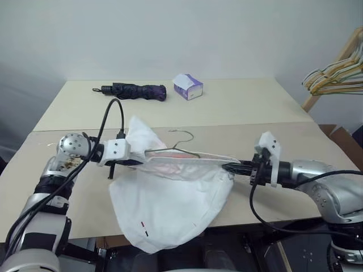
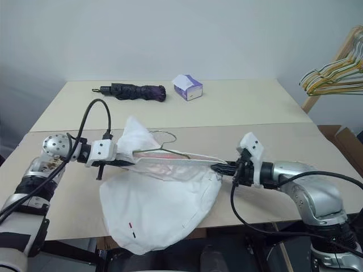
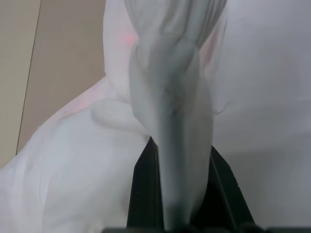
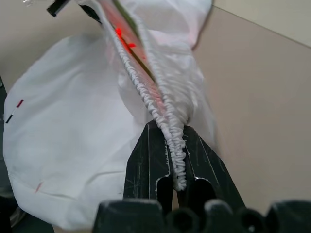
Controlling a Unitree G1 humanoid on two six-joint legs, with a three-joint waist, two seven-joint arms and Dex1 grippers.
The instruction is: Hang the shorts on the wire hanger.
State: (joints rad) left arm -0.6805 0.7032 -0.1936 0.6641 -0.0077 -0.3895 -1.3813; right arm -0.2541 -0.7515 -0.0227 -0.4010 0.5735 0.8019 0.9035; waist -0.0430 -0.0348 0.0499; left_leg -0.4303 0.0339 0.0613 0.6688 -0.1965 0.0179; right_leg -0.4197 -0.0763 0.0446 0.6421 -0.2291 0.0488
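Shorts [image 1: 170, 209], white, hang over the near edge of our table [image 1: 255, 113], waistband stretched taut between both arms. Left gripper [image 1: 131, 157]: fingers [image 3: 146, 194] pinched on bunched cloth at one waistband end. Wire hanger [image 1: 181, 148]: lodged in the waistband opening, hook poking up. Right gripper [image 1: 229, 168]: fingers [image 4: 146, 165] clamped on the gathered elastic. Beyond: folded umbrella [image 1: 133, 90], tissue box [image 1: 188, 86].

Soft even light, blurred wrist close-ups
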